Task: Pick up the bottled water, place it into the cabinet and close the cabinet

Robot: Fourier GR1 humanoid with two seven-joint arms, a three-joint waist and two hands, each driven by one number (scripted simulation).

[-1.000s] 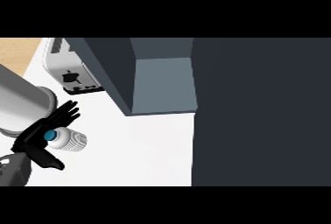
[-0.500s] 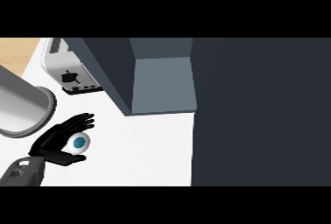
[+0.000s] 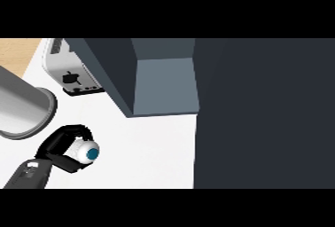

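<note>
Bottle (image 3: 87, 152) held in the left hand (image 3: 60, 150), whose black fingers and thumb curl round it; only its white top and blue cap show, tilted to the right. Hand and bottle hang over the white counter (image 3: 153, 150) near its left edge, the grey forearm entering from the lower left corner. Beside the hand, a large metal cylinder (image 3: 23, 108) lies across the left edge. Behind it, a toaster (image 3: 68, 71) stands at the counter's back left. Cabinet (image 3: 163, 82), open and grey inside, stands well apart from the bottle, with a dark panel (image 3: 265, 113) covering the right side. Right hand does not appear.
</note>
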